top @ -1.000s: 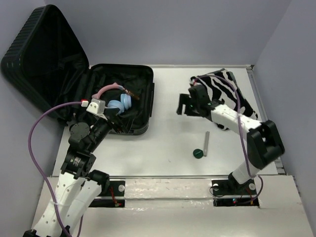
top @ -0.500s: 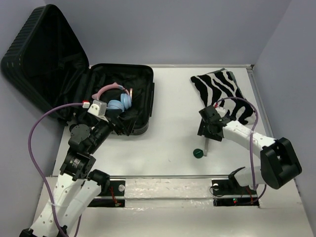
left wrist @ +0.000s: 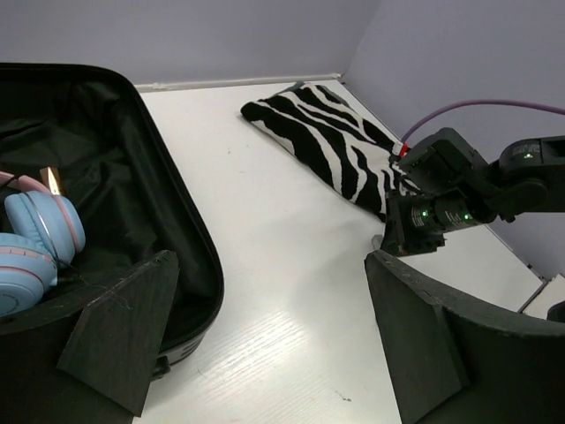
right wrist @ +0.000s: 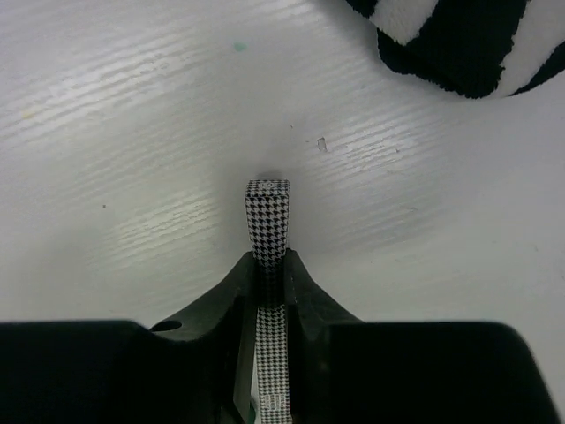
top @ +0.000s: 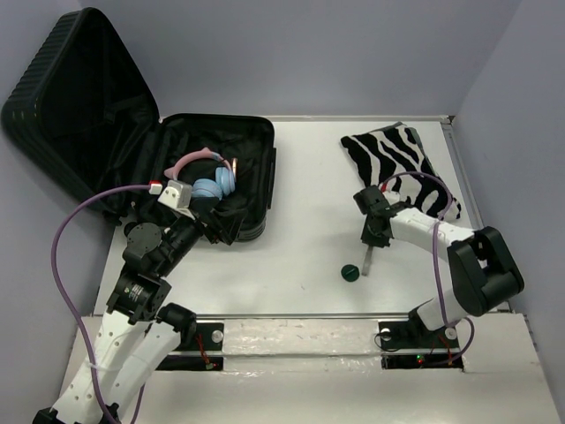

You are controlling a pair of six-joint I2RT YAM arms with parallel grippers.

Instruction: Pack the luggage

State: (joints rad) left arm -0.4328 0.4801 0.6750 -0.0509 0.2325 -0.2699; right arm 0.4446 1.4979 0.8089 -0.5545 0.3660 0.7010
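Between the nearly closed fingers of the right gripper (right wrist: pixel 269 265) a thin houndstooth strip (right wrist: pixel 267 225) is pinched flat on the table (top: pixel 300 230), so it should be lifted level and carried across to the open luggage (top: pixel 225 168) at far left, where blue headphones (top: pixel 212 188) lie. The houndstooth pattern is revealed only by the right wrist view; overhead, the strip is seen as a plain grey bar, with a green disc (top: pixel 350 273) just beside it. The left gripper (left wrist: pixel 265 344) is held wide open and empty, seemingly over the luggage's near rim.
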